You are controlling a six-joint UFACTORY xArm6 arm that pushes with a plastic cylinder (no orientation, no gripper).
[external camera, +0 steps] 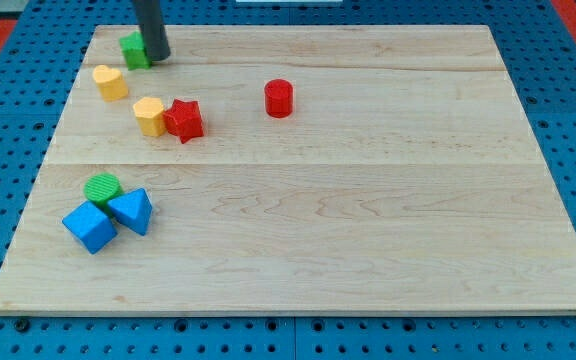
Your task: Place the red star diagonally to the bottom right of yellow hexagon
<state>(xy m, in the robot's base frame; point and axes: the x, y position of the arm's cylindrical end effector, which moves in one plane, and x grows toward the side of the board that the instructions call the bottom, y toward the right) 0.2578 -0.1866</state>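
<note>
Your rod comes down from the far edge of the picture, and my tip (157,58) rests on the counter (368,220) at the far left corner. The upper part of the rod is cut off by the frame, so you see only its lower end. This end effector is a plain rod, so there are no jaws to spread or press together, and it pinches nothing. The tip stands just at the right of the green block (134,49) and seems to touch it; the rod hides the right side of this block, so its shape is hard to tell.

A little nearer and to the left lies a yellow heart-shaped block (110,81). Nearer again and more to the right sits the yellow hexagon (150,115). The red star (184,120) lies directly at its right side, touching it, almost at the same depth and only a little nearer. The tip is apart from both.

Further right, alone, stands the red cylinder (279,98).

At the near left you find a group of three: the green cylinder (103,188), the blue cube (89,227) and the blue triangular block (131,210), packed close together.

No container is on the counter.
</note>
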